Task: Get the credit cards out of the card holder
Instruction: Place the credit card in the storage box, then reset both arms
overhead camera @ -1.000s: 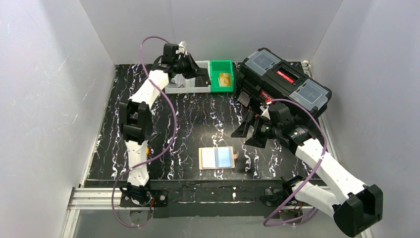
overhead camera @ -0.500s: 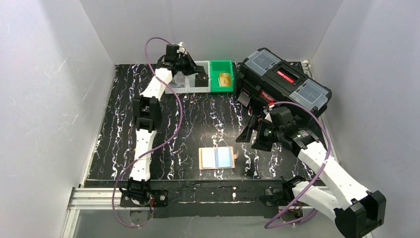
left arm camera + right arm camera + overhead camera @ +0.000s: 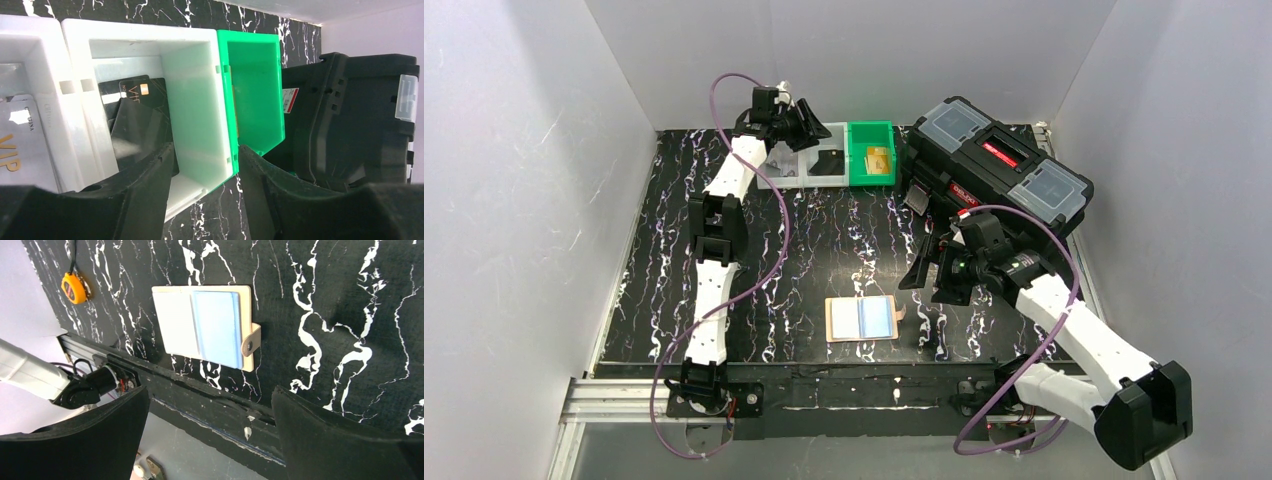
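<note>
Reading this as the last extraction. The card holder (image 3: 861, 318) lies opened flat on the table near the front edge, between the two arm bases. The pale blue plastic sleeves sit on the half nearer the snap tab (image 3: 248, 345).

The right gripper (image 3: 932, 272) hangs just right of the holder and above it, fingers spread wide, nothing in them. The left gripper (image 3: 205, 150) is far back over the bins, fingers apart and empty. Below it a black card (image 3: 132, 112) lies in a white bin (image 3: 195, 100), and a pale VIP card (image 3: 20, 135) lies in the next bin over. A gold-toned item (image 3: 879, 160), likely a card, sits in the green bin (image 3: 856, 160).

Next move, as I judge it: you bring the right gripper down to the holder's snap-tab side and leave the blue sleeves in place.
- The holder is thin and flat against the table, so expect a poor bite.
- Nothing pins the holder down, so it may drag along.
- The left arm is well apart from it and can't hold it down from there.

Hard to make out:
- whether anything sits under the blue sleeves
- what the gold item is; it's too small to identify
- the finger bases, which both wrist views cut off

The black toolbox (image 3: 994, 165) hides nothing you need.
</note>
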`<state>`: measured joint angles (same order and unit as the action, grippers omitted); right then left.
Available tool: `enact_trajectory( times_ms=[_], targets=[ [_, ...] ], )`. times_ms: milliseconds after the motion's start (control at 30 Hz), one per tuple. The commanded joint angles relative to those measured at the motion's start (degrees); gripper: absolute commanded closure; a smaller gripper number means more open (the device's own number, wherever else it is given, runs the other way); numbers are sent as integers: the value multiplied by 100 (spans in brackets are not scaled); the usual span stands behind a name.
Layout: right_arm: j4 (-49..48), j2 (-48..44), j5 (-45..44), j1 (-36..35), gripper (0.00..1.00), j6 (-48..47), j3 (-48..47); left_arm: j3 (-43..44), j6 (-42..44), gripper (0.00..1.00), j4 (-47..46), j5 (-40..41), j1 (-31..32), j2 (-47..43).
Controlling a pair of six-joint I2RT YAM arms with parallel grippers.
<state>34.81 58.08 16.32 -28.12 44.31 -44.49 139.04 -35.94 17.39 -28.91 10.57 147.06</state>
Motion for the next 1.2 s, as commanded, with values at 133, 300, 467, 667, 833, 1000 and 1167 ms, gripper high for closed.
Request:
enact_trajectory(
  times_ms=[133, 300, 467, 667, 833, 1000, 1167],
  targets=[
    [-69, 321, -265, 18, 1, -311, 18, -341, -89, 49, 144, -303, -29, -1045],
    [-403, 539, -261, -32, 6, -379, 245, -2139, -219, 50, 203, -304, -29, -2548],
    [-775, 995, -307, -324, 16, -341, 321, -4613, -310, 52, 209, -185, 72, -4277],
    [-985, 1504, -615, -648, 24, -258, 178, -7009, -217, 53, 807, 392, 436, -6097],
    [-1057, 1956, -817, -784, 40, -242, 105, -8146, -140, 54, 1213, 637, 867, -7020],
    [-1011, 2247, -945, -885, 59, -202, -37, -8767, -148, 64, 1650, 945, 1341, -7255],
    [-916, 2200, -1061, -924, 80, -108, -90, -9288, -334, 83, 1485, 1057, 1825, -7134]
  ],
)
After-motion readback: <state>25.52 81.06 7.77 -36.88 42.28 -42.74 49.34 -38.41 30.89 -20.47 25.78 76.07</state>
